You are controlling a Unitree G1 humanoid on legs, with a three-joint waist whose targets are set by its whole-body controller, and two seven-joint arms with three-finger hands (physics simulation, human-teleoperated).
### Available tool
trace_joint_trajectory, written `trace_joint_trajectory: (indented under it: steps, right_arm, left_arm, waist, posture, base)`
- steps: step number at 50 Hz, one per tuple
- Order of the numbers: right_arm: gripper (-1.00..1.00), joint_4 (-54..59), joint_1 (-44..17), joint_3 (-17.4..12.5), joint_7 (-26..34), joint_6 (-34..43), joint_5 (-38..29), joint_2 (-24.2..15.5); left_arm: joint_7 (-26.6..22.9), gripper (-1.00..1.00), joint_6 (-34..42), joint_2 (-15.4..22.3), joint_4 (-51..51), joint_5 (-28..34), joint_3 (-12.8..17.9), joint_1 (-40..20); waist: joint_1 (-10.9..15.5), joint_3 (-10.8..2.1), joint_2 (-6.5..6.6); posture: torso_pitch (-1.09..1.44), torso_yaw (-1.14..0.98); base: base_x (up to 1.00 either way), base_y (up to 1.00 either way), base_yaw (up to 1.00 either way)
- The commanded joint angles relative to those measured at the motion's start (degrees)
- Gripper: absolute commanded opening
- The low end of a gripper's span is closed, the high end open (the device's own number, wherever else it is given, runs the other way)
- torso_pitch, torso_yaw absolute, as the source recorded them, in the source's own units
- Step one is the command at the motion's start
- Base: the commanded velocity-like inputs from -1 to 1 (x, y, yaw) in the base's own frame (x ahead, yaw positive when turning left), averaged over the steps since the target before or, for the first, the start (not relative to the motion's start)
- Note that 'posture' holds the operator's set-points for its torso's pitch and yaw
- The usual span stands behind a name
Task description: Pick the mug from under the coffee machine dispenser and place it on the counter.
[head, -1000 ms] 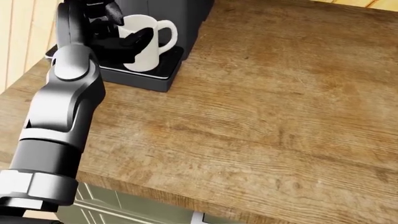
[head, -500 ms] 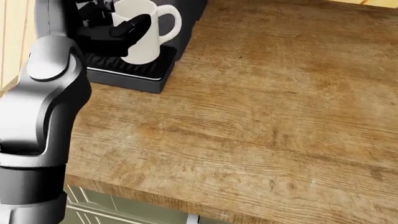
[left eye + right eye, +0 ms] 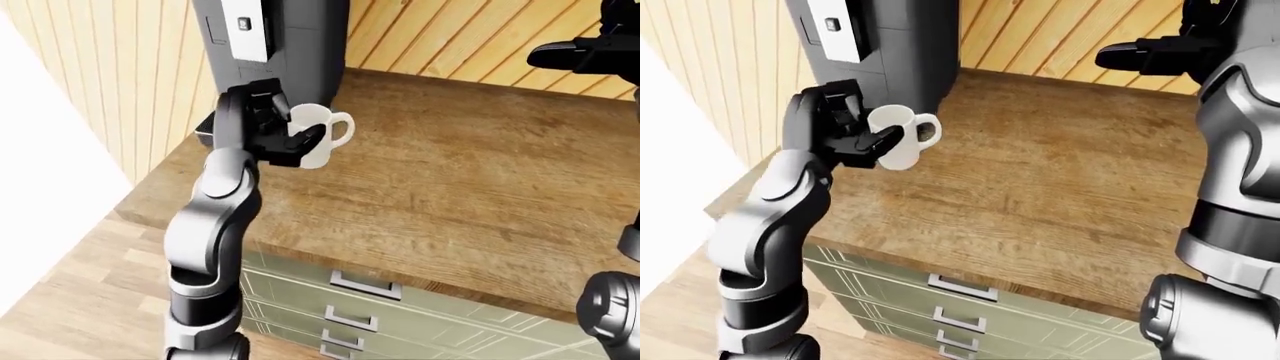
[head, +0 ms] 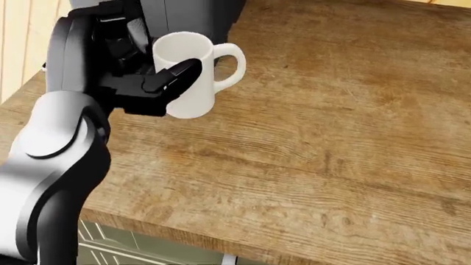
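Observation:
A white mug (image 4: 197, 83) with its handle pointing right is held upright in my left hand (image 4: 163, 70), whose black fingers (image 4: 176, 74) close round its left side. It hangs just above the wooden counter (image 4: 331, 138), out from under the dark coffee machine (image 3: 275, 45), whose body rises right behind it. In the right-eye view the mug (image 3: 902, 144) shows clear of the machine's base. My right hand (image 3: 1145, 56) floats high at the upper right over the counter, fingers spread and holding nothing.
The counter's left edge (image 3: 150, 199) lies close beside my left arm. Green drawers (image 3: 360, 300) sit below the counter's near edge. A wood-plank wall (image 3: 450, 37) rises behind the counter. The counter runs on to the right of the mug.
The mug has left the machine's drip tray and come up and out towards the camera in my left hand. The head view has shifted a little as well.

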Motion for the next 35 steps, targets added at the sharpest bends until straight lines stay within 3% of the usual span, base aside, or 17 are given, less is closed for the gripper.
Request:
trace_joint_trajectory:
  steps: [1, 17, 35]
  right_arm:
    - [1.00, -1.64, -1.86, -0.89, -0.16, -1.62, -0.07, -1.19]
    - [1.00, -2.14, -1.57, -0.99, -0.10, -1.26, 0.07, -1.28]
    - [1.00, -2.13, -1.91, -0.88, -0.02, -1.08, -0.02, -1.37]
  left_arm:
    - [-0.29, -1.00, -2.66, -0.12, -2.74, 0.08, 0.19, -1.23]
    - [-3.48, -1.00, -12.64, -3.94, -2.77, 1.83, -3.19, 9.71]
    - [-4.44, -1.00, -11.33, -5.44, -5.26, 3.14, -3.79, 12.47]
  waist:
    - [0.04, -1.69, -0.37]
    - [0.34, -1.83, -0.71]
    - [0.53, -1.90, -0.97]
  posture:
    - [0.00, 0.00]
    - [0.00, 0.00]
    - [0.00, 0.00]
  base:
    - [0.00, 0.00, 0.00]
    - [0.00, 0.00, 0.00]
    - [0.00, 0.00, 0.00]
